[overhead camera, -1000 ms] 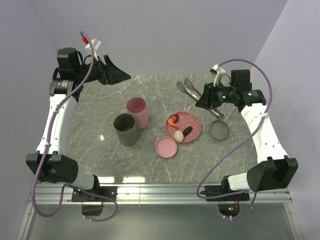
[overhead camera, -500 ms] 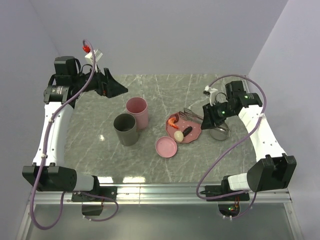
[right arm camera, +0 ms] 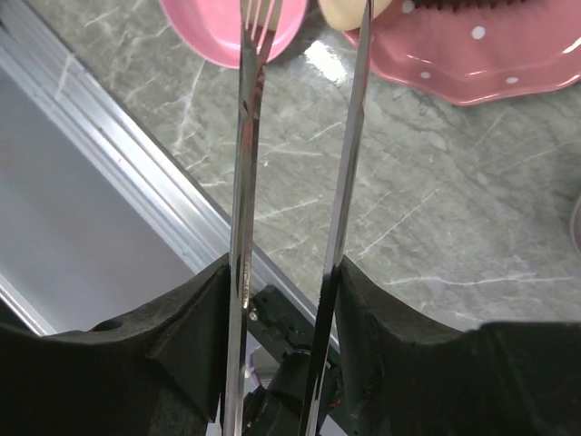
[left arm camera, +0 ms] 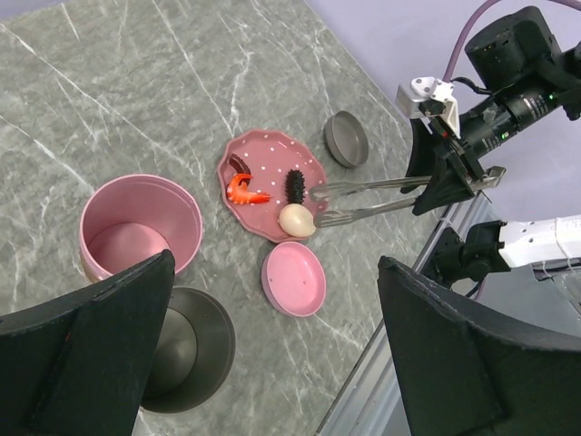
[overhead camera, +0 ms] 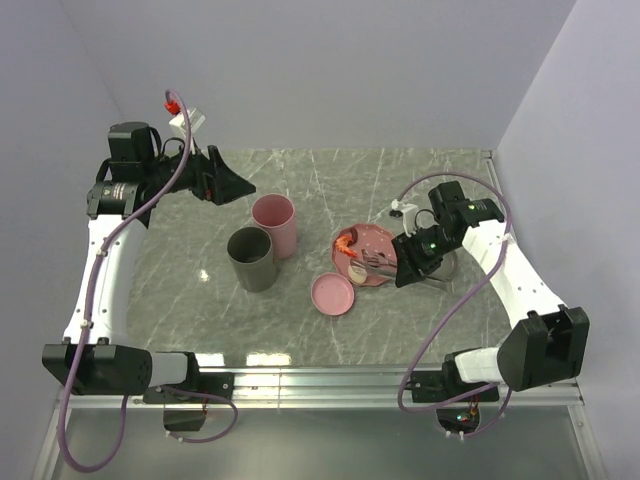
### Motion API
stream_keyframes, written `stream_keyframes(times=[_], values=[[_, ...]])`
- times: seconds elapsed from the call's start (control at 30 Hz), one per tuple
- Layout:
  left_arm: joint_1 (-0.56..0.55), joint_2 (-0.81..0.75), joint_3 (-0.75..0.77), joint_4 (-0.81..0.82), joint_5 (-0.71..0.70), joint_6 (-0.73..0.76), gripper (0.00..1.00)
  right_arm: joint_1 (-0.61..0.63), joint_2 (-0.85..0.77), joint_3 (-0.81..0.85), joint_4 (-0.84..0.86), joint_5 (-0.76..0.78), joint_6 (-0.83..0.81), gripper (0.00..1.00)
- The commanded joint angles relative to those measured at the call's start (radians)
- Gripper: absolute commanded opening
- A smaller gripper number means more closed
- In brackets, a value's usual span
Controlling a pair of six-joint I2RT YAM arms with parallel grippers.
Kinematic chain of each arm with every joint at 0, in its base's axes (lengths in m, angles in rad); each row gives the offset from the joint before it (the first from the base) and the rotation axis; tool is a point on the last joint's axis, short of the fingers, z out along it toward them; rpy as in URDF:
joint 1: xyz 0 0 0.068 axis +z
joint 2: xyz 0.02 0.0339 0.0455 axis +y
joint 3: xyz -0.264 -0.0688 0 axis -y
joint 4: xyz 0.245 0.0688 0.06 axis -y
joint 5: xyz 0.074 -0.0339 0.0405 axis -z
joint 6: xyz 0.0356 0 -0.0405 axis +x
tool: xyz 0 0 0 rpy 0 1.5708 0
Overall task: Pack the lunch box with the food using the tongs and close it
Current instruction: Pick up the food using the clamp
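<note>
The right fingers [right arm camera: 182,336] clench long slim grey metal tongs [right arm camera: 245,182], tips just beside the pale cream egg-shaped lump [left arm camera: 295,220] on the pink speckled plate [left arm camera: 268,154]. The left fingers [left arm camera: 100,345] hang spread wide.

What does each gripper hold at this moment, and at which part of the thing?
The right gripper grips the tongs near their back end, both arms between its fingers. The left gripper is open and holds nothing.
</note>
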Motion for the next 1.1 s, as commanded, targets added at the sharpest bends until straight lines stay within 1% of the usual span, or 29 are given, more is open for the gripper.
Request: stream_keyframes(times=[0.0,0.17,0.4,0.73,1.07], values=[[0.003,-0.039,-0.004,0.040,-0.004,0.008,0.99,0.012,-0.018,-0.003,0.079,0.041,0.069,0.53],[0.003,-0.042,-0.007,0.033,-0.007,0.015,0.99,0.024,-0.003,-0.005,0.094,0.035,0.100,0.56],[0.003,-0.041,-0.016,0.036,-0.012,0.009,0.99,0.055,0.015,-0.023,0.083,0.030,0.098,0.57],[0.003,-0.050,-0.019,0.046,-0.002,-0.003,1.00,0.093,0.028,-0.049,0.161,0.085,0.154,0.58],[0.003,-0.050,-0.028,0.060,-0.001,-0.023,0.99,0.125,0.035,-0.080,0.197,0.157,0.186,0.57]])
